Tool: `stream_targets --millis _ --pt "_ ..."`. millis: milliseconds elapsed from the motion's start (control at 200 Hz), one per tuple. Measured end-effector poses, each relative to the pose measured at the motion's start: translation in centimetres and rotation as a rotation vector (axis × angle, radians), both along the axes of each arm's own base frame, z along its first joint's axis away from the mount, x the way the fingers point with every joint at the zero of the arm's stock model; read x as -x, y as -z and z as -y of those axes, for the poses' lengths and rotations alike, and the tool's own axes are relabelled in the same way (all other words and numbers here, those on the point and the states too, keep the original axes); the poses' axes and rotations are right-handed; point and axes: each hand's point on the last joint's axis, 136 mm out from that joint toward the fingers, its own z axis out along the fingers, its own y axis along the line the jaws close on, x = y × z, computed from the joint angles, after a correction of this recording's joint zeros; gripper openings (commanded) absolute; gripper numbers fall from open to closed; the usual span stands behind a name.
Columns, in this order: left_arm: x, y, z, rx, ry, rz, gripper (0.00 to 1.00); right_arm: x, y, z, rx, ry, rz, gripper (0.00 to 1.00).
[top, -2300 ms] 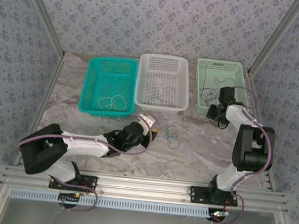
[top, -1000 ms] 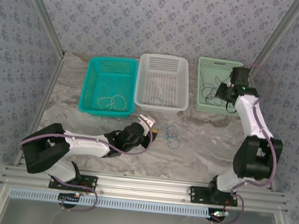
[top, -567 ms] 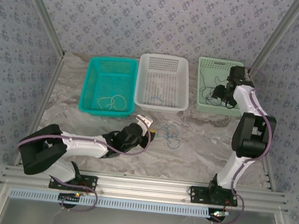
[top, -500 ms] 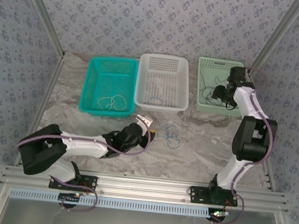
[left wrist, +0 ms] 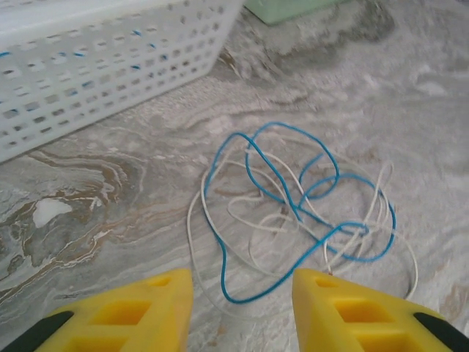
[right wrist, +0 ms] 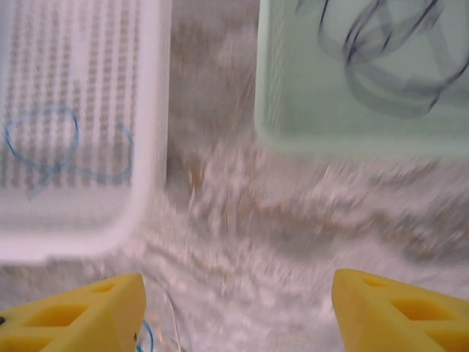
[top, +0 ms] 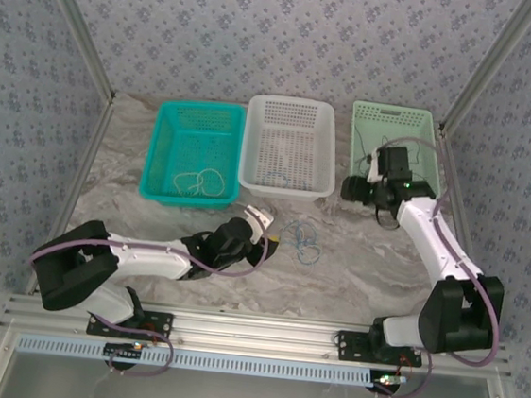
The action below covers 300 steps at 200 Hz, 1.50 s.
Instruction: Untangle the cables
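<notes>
**Cable untangle: both jaws open, blue/cream knot on tabletop**

L arm [top: 145, 258] lies low across the tabletop [top: 363, 266], reaching twd centre. L jaws: moderate gap, nothing gripped. They sit just short of the tangle. In the L wrist view the nearest blue loop lies on the surface in line w/ the gap btwn the two yellow tips, and no contact w/ either tip is visible. Can't tell whether the tips touch the tabletop.

Tangle = blue cable [left wrist: 289, 200] + cream cable [left wrist: 189, 227], looped through each other. It lies flat on the tabletop just in front of the white basket [top: 294, 104], approx mid-table. Blue crosses cream at several pts, and cream forms the wider outer loops. Free ends not identifiable.

R arm [top: 432, 240] reaches fwd and inward. R jaws: wide apart, empty. They are over bare tabletop at the gap btwn the white basket and the green basket [top: 393, 112], near their front corners. R wrist view is motion-blurred, so fine detail is lost.

Baskets stand in a row at the far side: teal basket [top: 161, 150] on the left, white in the centre, green on the right.
- Teal: 2nd cream cable [top: 199, 183], a few loops on the floor nr the front wall.
- White: 2nd blue cable [right wrist: 88, 176], thin, on the floor nr the front wall.
- Green: black cable [right wrist: 399, 94], a loose coil inside.
</notes>
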Motion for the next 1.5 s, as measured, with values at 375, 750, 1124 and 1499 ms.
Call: stream_targets --millis 375,750,1124,1499 --pt "0.6 0.8 1.7 -0.089 0.155 0.016 0.41 6.2 3.5 -2.1 -0.121 -0.009 0.01 0.73" --pt "0.9 3.3 3.6 -0.145 0.257 -0.01 0.36 6.9 3.6 -2.0 -0.157 0.021 0.025 0.74" --pt "-0.1 3.1 3.8 -0.129 0.247 -0.016 0.0 7.1 4.2 -2.1 -0.168 0.037 0.014 0.74" --pt "0.5 -6.1 2.4 0.027 0.208 0.088 0.0 8.1 2.7 -5.0 -0.191 -0.079 0.099 0.8"
